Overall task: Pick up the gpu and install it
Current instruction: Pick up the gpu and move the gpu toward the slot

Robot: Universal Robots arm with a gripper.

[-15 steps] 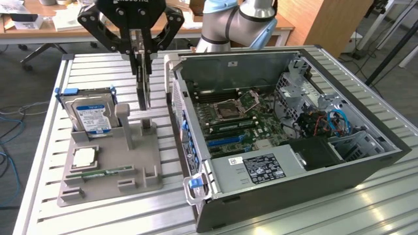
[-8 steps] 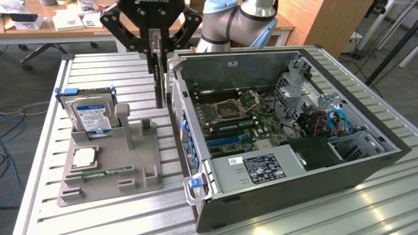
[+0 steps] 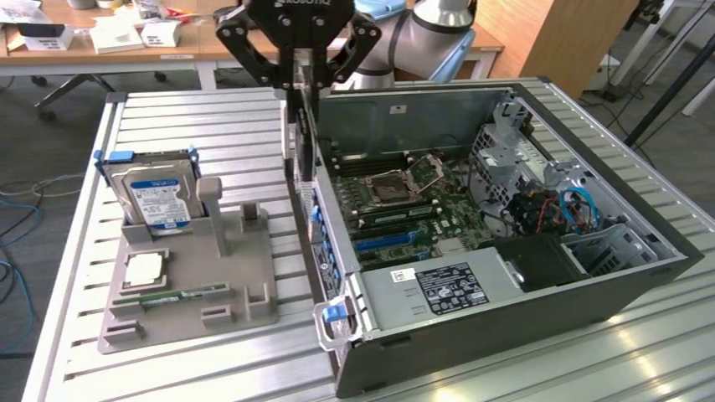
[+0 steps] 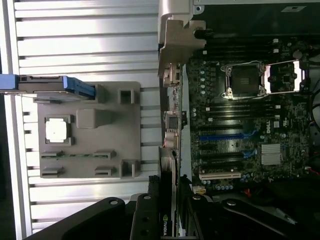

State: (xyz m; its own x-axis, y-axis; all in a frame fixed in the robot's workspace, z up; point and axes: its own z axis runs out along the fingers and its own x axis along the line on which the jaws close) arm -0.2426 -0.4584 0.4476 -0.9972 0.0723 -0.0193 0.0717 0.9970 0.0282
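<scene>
**Item: gpu (image 3: 298, 142) (image 4: 170, 100).** Thin card, seen edge-on, hanging upright with its silver bracket end farthest from the gripper. Position: raised above the computer case (image 3: 503, 335), right over the case wall that faced the tray, touching neither the case nor the table.

**Item: gripper (image 3: 301, 84) (image 4: 169, 205).** 1 unit, black. Jaws were clamped on the gpu's dark end, 1 finger on each flat face, and the card was fully carried.

**Item: motherboard (image 3: 403, 201) (image 4: 235, 125).** Lay flat inside the open case. The blue slots (image 4: 222, 136) and the white slot (image 4: 220, 176) held no card. The gpu stood just beside this area, over the case wall and not over any slot.

**Item: tray (image 3: 240, 276) (image 4: 90, 150).** Grey holder on the slatted table (image 3: 167, 117), just beside the case. It carried 3 parts:
- 1 hard drive (image 3: 156, 193) (image 4: 55, 86), upright at the end farthest from the case front
- 1 processor chip (image 3: 146, 270) (image 4: 56, 130), lying flat
- 1 memory stick (image 3: 179, 295) (image 4: 75, 155), standing on its long edge

Several of its brackets stood vacant.

**Progress, as judged.** Step 1, the pick-up, looked complete: the card was off every surface and held firm. Step 2, the install, looked unfinished: the card was not in a slot, its bracket was not at the case's rear openings, and it was outside the motherboard's outline. Roughly half of the job appeared done.
</scene>
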